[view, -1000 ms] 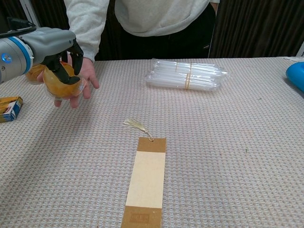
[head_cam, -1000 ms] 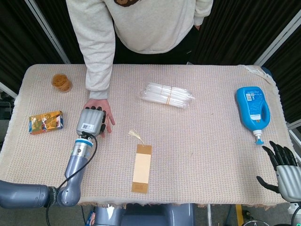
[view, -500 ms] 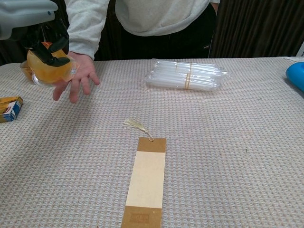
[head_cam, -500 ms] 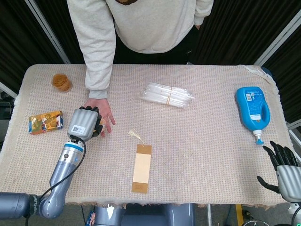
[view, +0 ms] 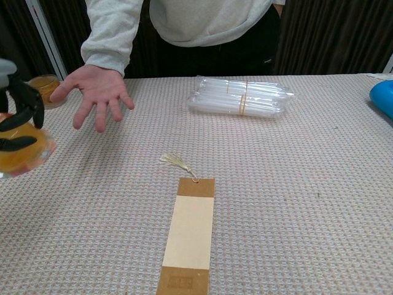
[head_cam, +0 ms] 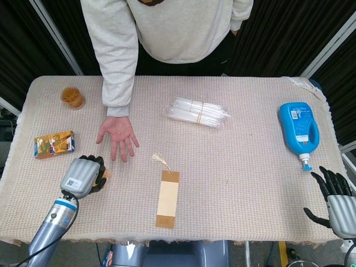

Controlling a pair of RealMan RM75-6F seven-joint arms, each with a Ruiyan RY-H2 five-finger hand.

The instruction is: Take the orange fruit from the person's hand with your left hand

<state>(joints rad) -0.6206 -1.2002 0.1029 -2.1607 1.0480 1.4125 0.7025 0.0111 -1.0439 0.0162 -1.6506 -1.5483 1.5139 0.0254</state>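
My left hand grips the orange fruit, which is wrapped in clear plastic, above the near left part of the table. In the chest view the left hand sits at the left edge with dark fingers curled over the fruit. From the head view only a sliver of the fruit peeks out beside the hand. The person's hand is empty, palm up, fingers spread, a little beyond my left hand. My right hand hangs off the table's near right corner with fingers spread, holding nothing.
A tan bookmark with a tassel lies mid-table. A bundle of clear tubes lies behind it. A blue bottle lies at the right, a small jar and a yellow packet at the left.
My left hand has drawn back toward me and to the left with the fruit in it, leaving the person's palm empty. The right hand has not moved.
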